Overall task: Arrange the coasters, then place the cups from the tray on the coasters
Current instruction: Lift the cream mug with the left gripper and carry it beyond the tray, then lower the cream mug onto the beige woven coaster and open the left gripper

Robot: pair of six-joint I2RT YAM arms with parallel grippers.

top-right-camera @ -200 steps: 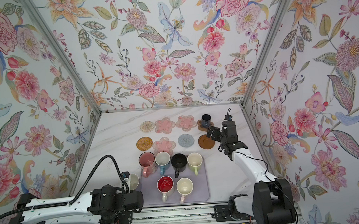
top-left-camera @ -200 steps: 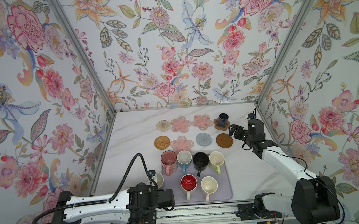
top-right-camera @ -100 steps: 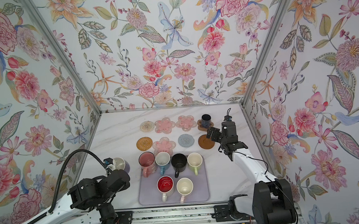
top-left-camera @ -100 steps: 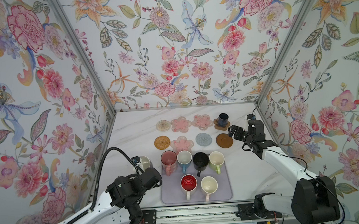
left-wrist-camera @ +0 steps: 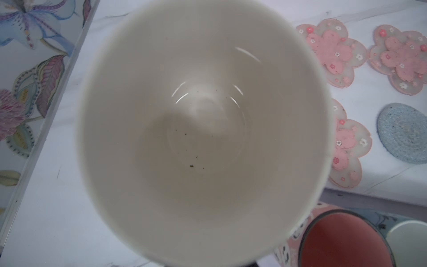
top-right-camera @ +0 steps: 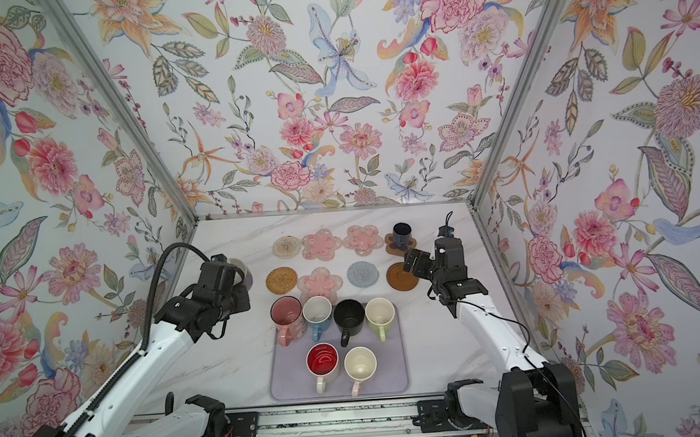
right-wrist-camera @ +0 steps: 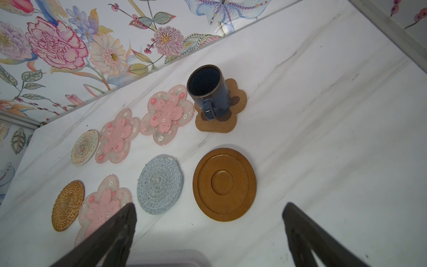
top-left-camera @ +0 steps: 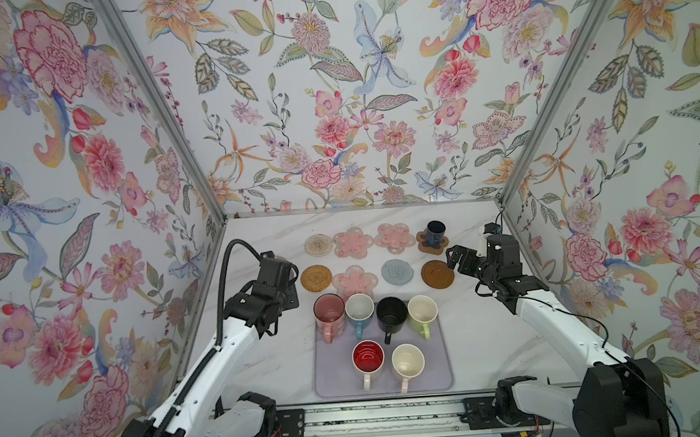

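Surroundings: floral wallpaper [top-left-camera: 333, 104] on three walls, closing in a white marble bench [top-left-camera: 265, 358].
Far row of coasters: from left to right a cream woven coaster [top-left-camera: 318, 244], a pink flower coaster [top-left-camera: 353, 243], a second pink flower coaster [top-left-camera: 395, 237] and a brown paw coaster [top-left-camera: 425, 245].
Near row of coasters: from left to right a rattan coaster [top-left-camera: 316, 277], a third pink flower coaster [top-left-camera: 354, 278], a grey knitted coaster [top-left-camera: 397, 271] and a wooden disc coaster [top-left-camera: 438, 273].
Navy mug [top-left-camera: 435, 231]: upright on the brown paw coaster, handle to the near side.
Tray [top-left-camera: 337, 378]: pale lavender, at the near centre of the bench.
Mugs on the tray: far row has the pink mug [top-left-camera: 329, 312], blue mug [top-left-camera: 359, 310], black mug [top-left-camera: 391, 310] and light green mug [top-left-camera: 421, 308]. The near row has the white mug with red inside [top-left-camera: 368, 358] and the cream mug with pink handle [top-left-camera: 407, 359]. All are upright, with handles pointing near.
Left end effector [top-right-camera: 235, 276]: its fingers are hidden, pressed together on the lavender mug [top-right-camera: 247, 273]. This mug is off the tray, just left of the rattan coaster. The left wrist view looks straight into its pale inside [left-wrist-camera: 203, 129]. Whether its base touches the bench cannot be told.
Right end effector [right-wrist-camera: 208, 209]: fingers spread wide and empty, hovering near the wooden disc coaster on its right side.
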